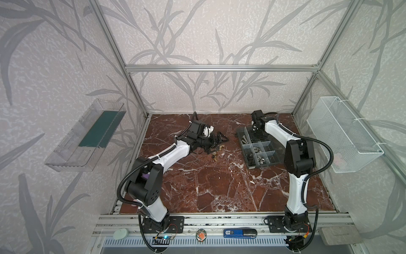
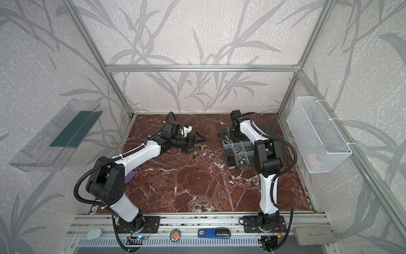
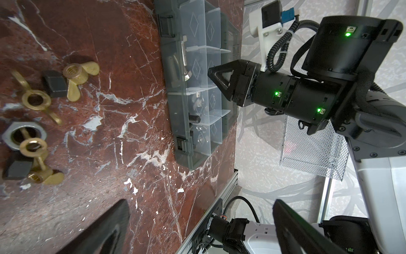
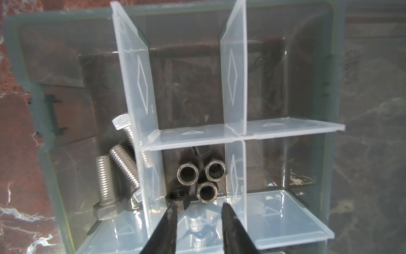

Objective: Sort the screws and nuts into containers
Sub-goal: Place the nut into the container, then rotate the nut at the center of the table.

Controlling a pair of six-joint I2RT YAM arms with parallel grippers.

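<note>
Right gripper (image 4: 199, 205) parted, dark nut (image 4: 176, 196) touching one fingertip (image 4: 172, 210)

Both arms wear glossy white shells on the long links and matte black housings at the joints: the left arm (image 1: 171, 154) at lower left in both top views, the right arm (image 1: 295, 193) at lower right. A black ribbed hose (image 1: 118, 187) runs outside each, bound by white zip ties. Black base plates (image 1: 179, 223) show small silver screws. In the left wrist view, green lights (image 3: 276, 93) dot the right arm's round black wrist, beside a white bracket (image 3: 261, 24) with a blue plug (image 3: 287, 14). The right gripper (image 3: 212, 72) has black fingers (image 3: 220, 88) shaped as open triangles.
</note>
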